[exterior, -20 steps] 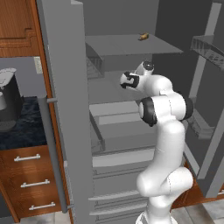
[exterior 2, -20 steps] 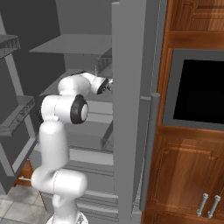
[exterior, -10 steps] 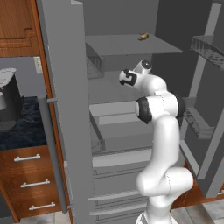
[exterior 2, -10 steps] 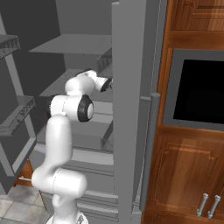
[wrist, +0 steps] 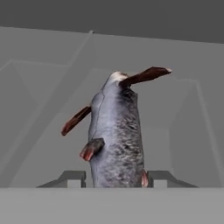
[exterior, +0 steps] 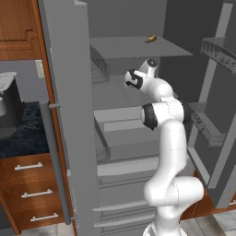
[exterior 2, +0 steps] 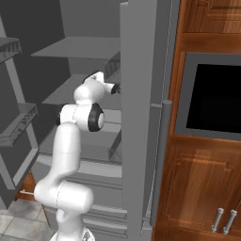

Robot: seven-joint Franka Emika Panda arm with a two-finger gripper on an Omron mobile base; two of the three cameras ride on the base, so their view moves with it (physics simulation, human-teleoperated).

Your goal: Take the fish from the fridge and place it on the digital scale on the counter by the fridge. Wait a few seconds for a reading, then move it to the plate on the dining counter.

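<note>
The fish [wrist: 116, 135] is grey and speckled with reddish-brown fins, and it stands up between my two finger tips in the hand view. My gripper [wrist: 116, 177] is still open around its lower body, with one jaw on each side. The arm reaches into the open fridge [exterior: 64, 115] above a middle shelf [exterior: 120, 113]. The hand [exterior: 133, 79] points forward into the fridge and sits by the door edge [exterior 2: 115, 88] in the right base view. The digital scale, the plate and the dining counter are out of view.
A small brown item [exterior: 150, 38] lies on the upper fridge shelf. The open fridge door [exterior 2: 139, 117] stands close to my right. Door racks [exterior: 219, 48] hang at the far right. A dark counter [exterior: 23, 133] with a coffee machine [exterior: 9, 108] is to the left, and a black microwave [exterior 2: 212, 99] to the right.
The arm has stretched further into the fridge over the middle shelf. The jaws are still open, one on each side of the fish.
</note>
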